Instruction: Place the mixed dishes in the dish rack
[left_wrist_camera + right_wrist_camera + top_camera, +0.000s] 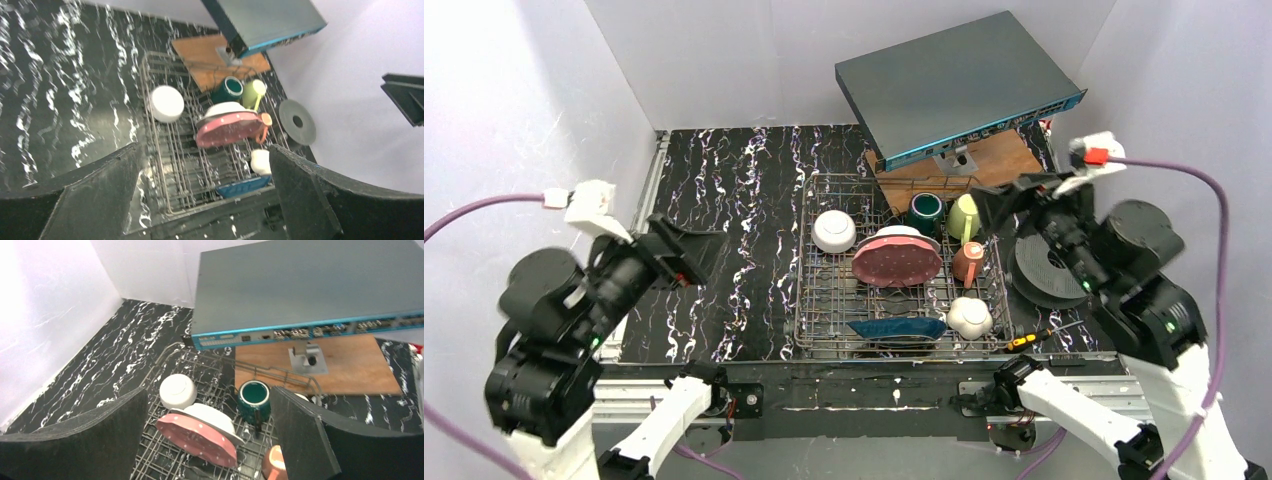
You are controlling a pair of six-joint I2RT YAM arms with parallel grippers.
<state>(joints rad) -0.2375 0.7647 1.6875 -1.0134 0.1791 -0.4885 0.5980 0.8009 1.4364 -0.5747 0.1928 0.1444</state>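
Note:
The dish rack point(824, 300) stands on the black marbled table right of centre. In it are a white bowl point(834, 231), a pink dotted plate point(897, 262) leaning on a cream plate point(902, 233), a dark teal mug point(925, 208), a light green mug point(964, 215), a salmon mug point(969, 262), a white scalloped bowl point(970, 317) and a dark blue plate point(899, 328). My left gripper point(689, 252) hangs open above the bare table left of the rack, holding nothing. My right gripper point(1006, 205) is open and empty above the rack's far right corner. The rack point(175, 165) shows between the left wrist view's fingers.
A flat grey box with a blue edge point(954, 85) sits tilted on a wooden board point(994, 160) behind the rack. A black disc with a centre hole point(1044, 265) lies right of the rack. A small yellow-and-black tool point(1029, 340) lies near the front right. White walls enclose the table.

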